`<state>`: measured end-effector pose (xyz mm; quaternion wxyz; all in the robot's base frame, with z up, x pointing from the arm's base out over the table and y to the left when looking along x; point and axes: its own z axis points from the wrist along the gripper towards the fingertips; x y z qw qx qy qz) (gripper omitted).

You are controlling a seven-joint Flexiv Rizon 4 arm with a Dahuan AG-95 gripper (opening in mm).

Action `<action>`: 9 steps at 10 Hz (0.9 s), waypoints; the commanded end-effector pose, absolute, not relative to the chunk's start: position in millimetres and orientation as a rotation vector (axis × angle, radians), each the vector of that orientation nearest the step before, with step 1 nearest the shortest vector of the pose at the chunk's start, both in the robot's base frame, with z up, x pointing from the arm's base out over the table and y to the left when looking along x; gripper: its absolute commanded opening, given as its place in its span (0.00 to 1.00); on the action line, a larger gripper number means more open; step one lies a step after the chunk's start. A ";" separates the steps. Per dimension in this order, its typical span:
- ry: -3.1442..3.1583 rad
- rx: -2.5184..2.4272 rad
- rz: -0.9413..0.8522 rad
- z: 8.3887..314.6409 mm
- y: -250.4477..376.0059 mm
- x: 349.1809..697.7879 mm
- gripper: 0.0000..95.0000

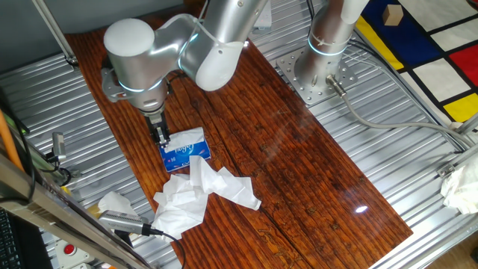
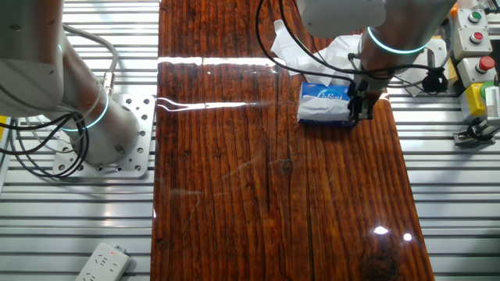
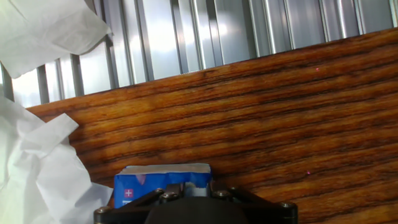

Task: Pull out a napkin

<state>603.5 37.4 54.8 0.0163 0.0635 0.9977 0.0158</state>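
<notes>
In one fixed view the gripper point(image 1: 160, 137) hangs straight down at the end of the blue tissue pack point(image 1: 184, 152) that lies farther from the heap of loose white tissue sheets point(image 1: 200, 196); its dark fingers reach the top edge of the pack, where a small white fold that I take for the napkin point(image 1: 187, 135) shows along that end. From here I cannot tell how far apart the fingers stand. In the other fixed view the gripper point(image 2: 360, 107) sits at the same end of the pack point(image 2: 326, 103), with the heap point(image 2: 316, 55) beyond the pack's far side, and the fingers look close together, though whether paper lies between them is hidden. In the hand view the finger mount shows with the fingertips at the bottom edge, right over the pack point(image 3: 163, 182); a pale strip along the pack's top edge point(image 3: 168, 168) may be the napkin, and the fingertips themselves are a small gap apart. To do this step well, I judge the fingers should close on the thin sheet alone, not on the plastic, then rise straight and slowly, so the pack stays on the wooden tabletop point(image 1: 299, 164) and the paper does not tear.
</notes>
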 end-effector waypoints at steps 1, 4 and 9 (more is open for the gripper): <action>3.102 0.198 0.042 56.0 37.0 603.2 0.00; 3.103 0.199 0.046 60.5 37.7 605.0 0.00; 3.118 0.224 0.051 97.4 48.1 623.0 0.00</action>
